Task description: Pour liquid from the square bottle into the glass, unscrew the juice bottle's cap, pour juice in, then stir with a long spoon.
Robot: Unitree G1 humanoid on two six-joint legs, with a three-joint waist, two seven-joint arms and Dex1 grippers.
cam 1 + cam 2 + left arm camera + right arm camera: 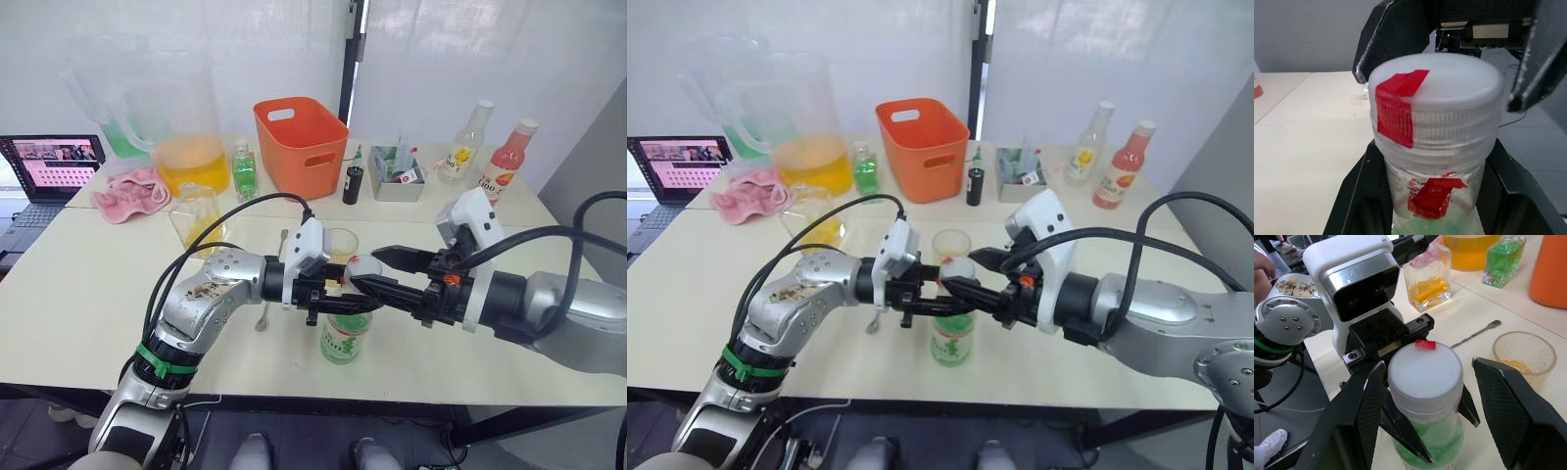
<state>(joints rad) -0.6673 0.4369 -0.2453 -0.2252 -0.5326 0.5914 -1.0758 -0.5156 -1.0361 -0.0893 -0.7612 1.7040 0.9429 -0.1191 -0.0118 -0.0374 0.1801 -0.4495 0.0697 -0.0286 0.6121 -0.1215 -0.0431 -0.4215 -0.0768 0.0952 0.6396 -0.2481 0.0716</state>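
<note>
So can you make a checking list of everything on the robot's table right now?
Surface: pale table, no spills seen.
Job's things: juice bottle upright at the front, white cap on; glass behind it with a little yellow liquid; square bottle upright; long spoon lying flat.
Clutter: orange basket, pitcher, green bottle, pink cloth, small dark bottle, grey box, yellow-labelled bottle, pink-red bottle.
Grippers: left gripper shut on the bottle under the cap; right gripper open around the cap.
Cables: black cables loop over both arms.
Surroundings: laptop, white wall.
</note>
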